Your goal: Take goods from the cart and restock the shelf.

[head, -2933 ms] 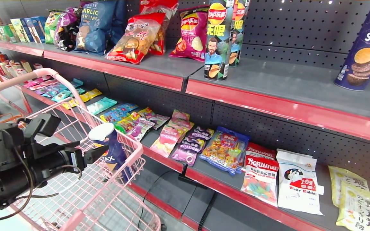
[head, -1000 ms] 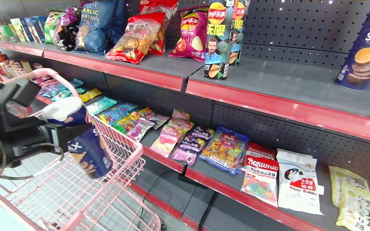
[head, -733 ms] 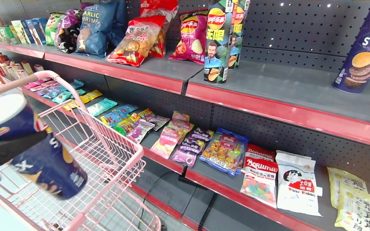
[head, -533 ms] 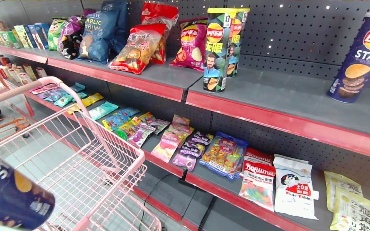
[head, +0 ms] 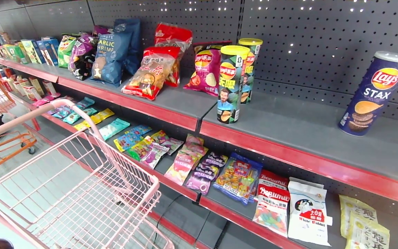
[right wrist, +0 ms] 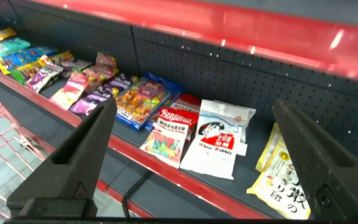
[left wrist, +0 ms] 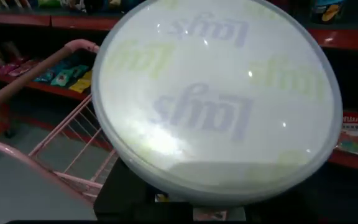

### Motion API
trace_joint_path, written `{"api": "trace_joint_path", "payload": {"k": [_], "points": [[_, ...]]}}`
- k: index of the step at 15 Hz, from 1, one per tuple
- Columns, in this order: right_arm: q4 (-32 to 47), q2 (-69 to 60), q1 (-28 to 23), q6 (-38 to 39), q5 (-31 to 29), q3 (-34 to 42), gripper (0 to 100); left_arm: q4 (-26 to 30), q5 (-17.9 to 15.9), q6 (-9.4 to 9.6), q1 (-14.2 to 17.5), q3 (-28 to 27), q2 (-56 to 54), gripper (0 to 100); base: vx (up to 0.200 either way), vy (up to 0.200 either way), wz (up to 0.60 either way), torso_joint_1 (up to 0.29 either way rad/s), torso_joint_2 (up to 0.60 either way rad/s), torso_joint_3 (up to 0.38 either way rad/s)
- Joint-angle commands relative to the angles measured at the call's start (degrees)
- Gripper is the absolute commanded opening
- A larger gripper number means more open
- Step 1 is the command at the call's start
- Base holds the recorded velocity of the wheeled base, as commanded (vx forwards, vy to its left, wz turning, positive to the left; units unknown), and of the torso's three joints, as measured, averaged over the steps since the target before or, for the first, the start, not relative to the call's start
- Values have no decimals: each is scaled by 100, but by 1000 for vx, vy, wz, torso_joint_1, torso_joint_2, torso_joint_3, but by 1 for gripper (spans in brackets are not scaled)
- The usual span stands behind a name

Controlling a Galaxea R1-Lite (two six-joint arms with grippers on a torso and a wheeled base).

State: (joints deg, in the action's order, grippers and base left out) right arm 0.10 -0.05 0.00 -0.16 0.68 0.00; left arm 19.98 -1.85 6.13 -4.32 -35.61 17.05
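Left fingers (left wrist: 135,196) pinch the white-lidded chip can (left wrist: 216,93) between them beside the pink cart (left wrist: 36,68), while right fingers (right wrist: 86,162) stand spread, well apart from it, near the lower shelf (right wrist: 241,81).

Pink-coated metal wire on the cart (head: 29,117), smooth with a soft sheen; matt grey painted metal on the shelf (head: 288,128), glossy red along its edge strip (head: 275,154); matt perforated metal for the back panel (head: 323,34); shiny crinkled plastic film on the bags (head: 150,71); glossy printed tubes (head: 368,97); smooth, cloudy plastic lid on the can (left wrist: 216,99).
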Motion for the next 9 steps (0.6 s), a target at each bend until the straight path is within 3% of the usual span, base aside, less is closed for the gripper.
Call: {"api": "trace_joint_path", "payload": {"k": [1, 3, 5, 7, 9], "points": [[-1, 5, 0, 7, 2, 0, 100, -3, -61, -16, -43, 10, -211, 0, 0, 0, 0, 227, -579, -349], [-1, 5, 0, 7, 2, 0, 100, -3, -237, -191, -166, 19, -246, 0, 0, 0, 0, 244, -608, -366], [-1, 5, 0, 16, 2, 0, 100, -82, -166, -376, -184, 89, -264, 0, 0, 0, -600, 178, -469, -244], [-1, 5, 0, 16, 2, 0, 100, -126, 317, -385, -157, 98, -264, 0, 0, 0, -600, 24, -39, -44], [-1, 5, 0, 16, 2, 0, 100, -126, 423, -385, -192, 72, -246, 0, 0, 0, -600, 24, 2, -17]]}}
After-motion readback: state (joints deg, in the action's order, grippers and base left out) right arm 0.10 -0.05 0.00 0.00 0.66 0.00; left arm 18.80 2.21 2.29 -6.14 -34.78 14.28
